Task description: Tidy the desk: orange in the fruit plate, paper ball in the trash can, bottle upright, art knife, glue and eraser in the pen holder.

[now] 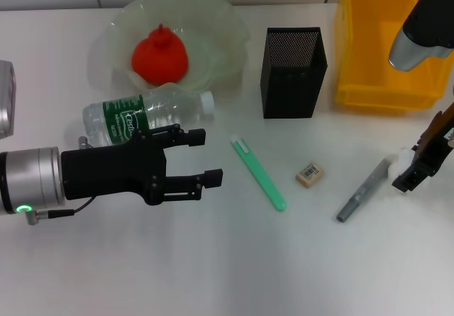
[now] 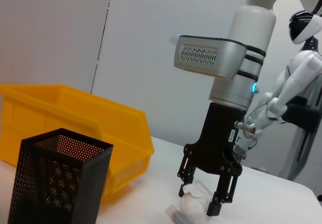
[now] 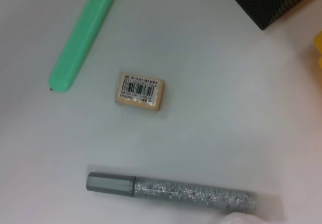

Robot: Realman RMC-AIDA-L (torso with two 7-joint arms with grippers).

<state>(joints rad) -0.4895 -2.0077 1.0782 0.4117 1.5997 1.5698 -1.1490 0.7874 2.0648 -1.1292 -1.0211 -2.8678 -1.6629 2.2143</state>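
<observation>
The orange [image 1: 159, 57] lies in the pale-green fruit plate [image 1: 225, 25]. The bottle [image 1: 142, 116] lies on its side in front of the plate. My left gripper [image 1: 202, 158] is open and empty, just in front of the bottle. The green art knife [image 1: 259, 172], the eraser [image 1: 310, 175] and the grey glue stick [image 1: 363, 190] lie on the table in front of the black pen holder [image 1: 293, 71]. My right gripper [image 1: 410, 165] is at the right edge, down at the table. The left wrist view shows the right gripper [image 2: 200, 196] part open around the white paper ball [image 2: 193, 204].
The yellow trash can [image 1: 386, 46] stands at the back right, beside the pen holder and behind my right gripper. The right wrist view shows the eraser [image 3: 141, 90], the glue stick [image 3: 171, 191] and the art knife [image 3: 83, 38] on the white table.
</observation>
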